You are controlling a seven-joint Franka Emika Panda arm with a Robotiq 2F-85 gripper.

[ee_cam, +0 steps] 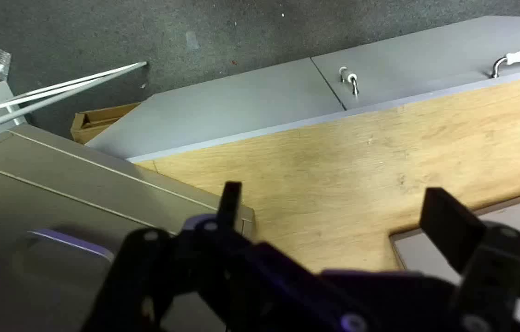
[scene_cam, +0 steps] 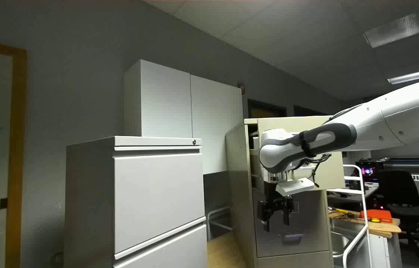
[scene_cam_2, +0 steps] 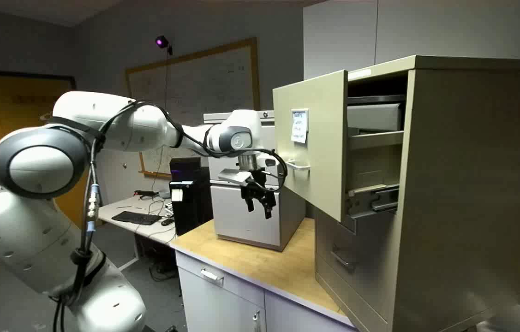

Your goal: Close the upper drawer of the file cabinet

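Note:
The tan-beige file cabinet [scene_cam: 237, 193] shows in both exterior views [scene_cam_2: 467, 184]. Its upper drawer [scene_cam_2: 324, 138] is pulled well out; a white box and the metal slide show behind its front. The front bears a paper note and a small metal handle [scene_cam_2: 298, 166]. In an exterior view the arm partly covers this drawer [scene_cam: 332, 173]. My gripper [scene_cam_2: 260, 211] points down, open and empty, beside the drawer front and lower than its handle. It also shows [scene_cam: 277, 221] before the lower drawers. In the wrist view, the fingers [ee_cam: 333, 198] are wide apart; the upper drawer is out of view.
A pale grey cabinet [scene_cam: 159, 201] stands on the wooden counter [scene_cam_2: 250, 249] beside the file cabinet. White cupboards [scene_cam: 164, 102] hang behind. A white rail frame [scene_cam: 366, 223] stands on the file cabinet's far side. The arm's cable loop [scene_cam_2: 283, 170] hangs close to the drawer handle.

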